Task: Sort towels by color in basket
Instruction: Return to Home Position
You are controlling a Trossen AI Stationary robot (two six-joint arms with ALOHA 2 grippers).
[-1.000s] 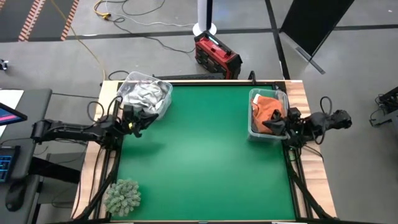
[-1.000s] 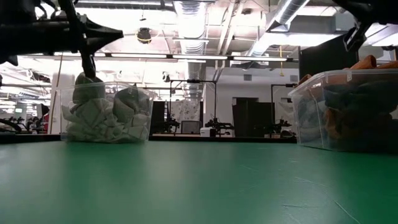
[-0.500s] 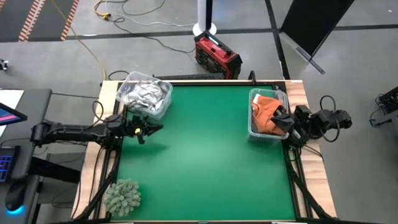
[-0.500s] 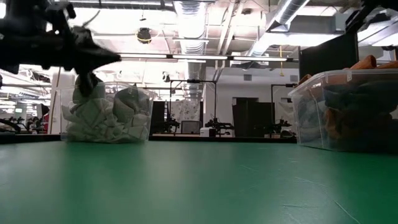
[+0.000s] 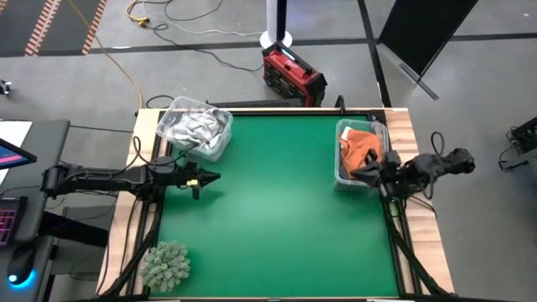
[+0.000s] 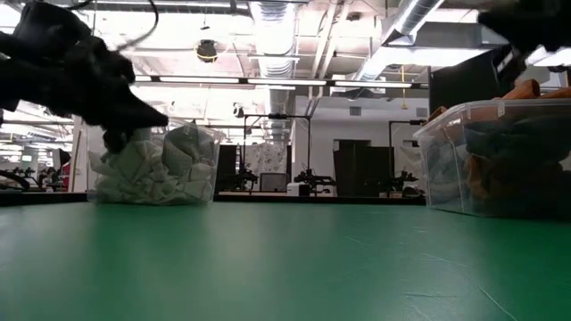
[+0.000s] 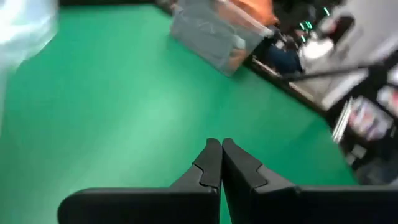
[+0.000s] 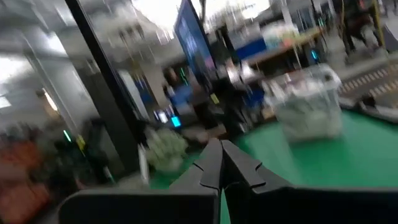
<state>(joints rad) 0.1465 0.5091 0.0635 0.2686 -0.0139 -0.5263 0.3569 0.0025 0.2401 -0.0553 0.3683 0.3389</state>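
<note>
Both arms are caught mid-retreat. The left gripper (image 5: 213,177) is held over the left edge of the mat (image 5: 277,218), just near of the left bin (image 5: 180,103), with its fingers pressed together on nothing. The right gripper (image 5: 359,174) is poised over the near end of the right bin (image 5: 338,159), likewise clenched and empty in its wrist view. The pale towels (image 5: 195,127) are heaped in the left bin at the far left. An orange towel (image 5: 362,144) lies with darker cloth in the right bin at the far right. No towel is seen loose on the mat, so the sorting is judged finished and only the trip home is to be made. For that to be done well, the right gripper should first be raised straight up, clear of the bin's rim, and only then drawn back to the right, so that the light bin is not nudged and the orange towel is not snagged. The left gripper should be pulled back along its own side, away from the left bin's near wall and well apart from the fuzzy clump (image 5: 165,264) at the near left corner. Closed fingers are judged best for the trip, since nothing can be hooked, and a slow, even pace is advised.
</note>
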